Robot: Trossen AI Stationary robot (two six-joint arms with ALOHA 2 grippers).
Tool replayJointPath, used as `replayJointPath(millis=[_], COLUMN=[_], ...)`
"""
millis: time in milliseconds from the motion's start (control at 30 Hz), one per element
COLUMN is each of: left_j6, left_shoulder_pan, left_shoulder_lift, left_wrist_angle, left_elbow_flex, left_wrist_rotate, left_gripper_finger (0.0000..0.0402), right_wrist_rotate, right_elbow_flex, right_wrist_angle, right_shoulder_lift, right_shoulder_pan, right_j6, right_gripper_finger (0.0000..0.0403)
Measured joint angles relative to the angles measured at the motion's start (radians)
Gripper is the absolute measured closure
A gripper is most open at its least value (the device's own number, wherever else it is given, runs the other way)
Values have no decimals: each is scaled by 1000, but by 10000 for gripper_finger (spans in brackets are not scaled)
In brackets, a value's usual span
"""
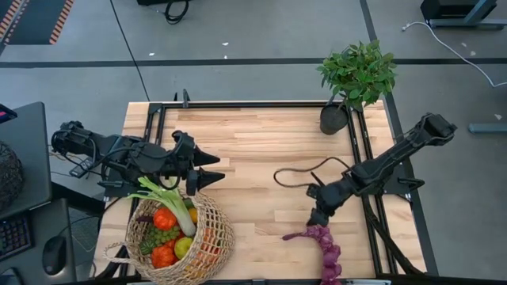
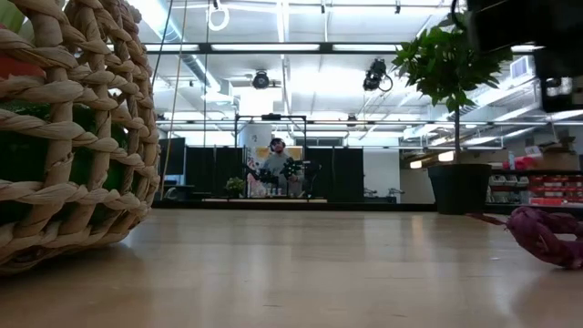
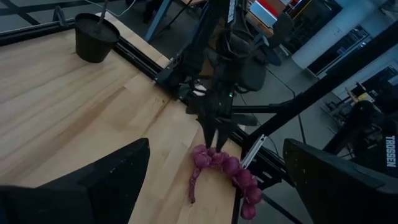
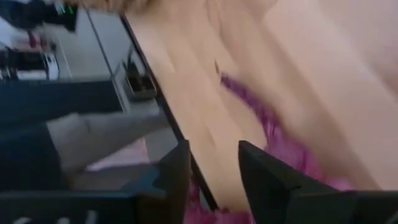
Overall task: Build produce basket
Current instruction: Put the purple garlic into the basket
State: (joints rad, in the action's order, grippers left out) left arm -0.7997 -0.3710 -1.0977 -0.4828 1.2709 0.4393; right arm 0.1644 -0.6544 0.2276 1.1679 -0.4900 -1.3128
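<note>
Desk (image 1: pixel 261 150) is light wood planks with a black frame round it. Basket (image 1: pixel 181 239) sits at the near left corner, handle loop sticking out off its left side, already loaded: leek (image 1: pixel 169 203) lying across the top, tomatoes (image 1: pixel 165 218), green grapes (image 1: pixel 162 237), a yellow-green fruit (image 1: pixel 183 246); more red under the weave, can't tell what. In the low view the basket wall (image 2: pixel 64 137) fills the left side. Potted plant (image 1: pixel 354 79) stands at the far right corner, black pot. Left arm reaches in over the left edge, left claw (image 1: pixel 212 169) hovering just beyond the basket rim on its far side, fingers spread wide, holding nothing. Right arm comes in from the right edge; right claw (image 1: pixel 318 218) points down right at the top end of the string of purple onions (image 1: pixel 323 248), which lies on the desk by the near edge, right of centre, well apart from the basket. Right claw's fingers (image 4: pixel 264 171) stand slightly apart with the onions (image 4: pixel 277 140) just beyond the tips, not clamped on them. Left wrist view shows the same: right claw tips (image 3: pixel 210 135) at the upper end of the bunch (image 3: pixel 225 171). A loose black cable (image 1: pixel 297 170) loops mid-desk.
</note>
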Motion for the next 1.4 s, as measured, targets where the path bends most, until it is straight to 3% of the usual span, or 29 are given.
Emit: replayJointPath(millis=[333, 833, 1133, 1400], left_j6=[0, 1, 2, 3], left_shoulder_pan=[0, 1, 11, 11], left_shoulder_lift=[0, 0, -1, -3], left_wrist_angle=[0, 0, 1, 0], left_elbow_flex=[0, 0, 0, 0], left_wrist_rotate=[0, -45, -45, -45], left_gripper_finger=[27, 27, 27, 27], right_wrist_rotate=[76, 115, -113, -71], right_elbow_flex=[0, -1, -1, -38], right_wrist_angle=[22, 160, 140, 189], right_shoulder_lift=[26, 25, 25, 34], right_shoulder_pan=[-138, -288, -286, -281], right_j6=[-138, -275, -182, -124], right_gripper_finger=[207, 205, 205, 205])
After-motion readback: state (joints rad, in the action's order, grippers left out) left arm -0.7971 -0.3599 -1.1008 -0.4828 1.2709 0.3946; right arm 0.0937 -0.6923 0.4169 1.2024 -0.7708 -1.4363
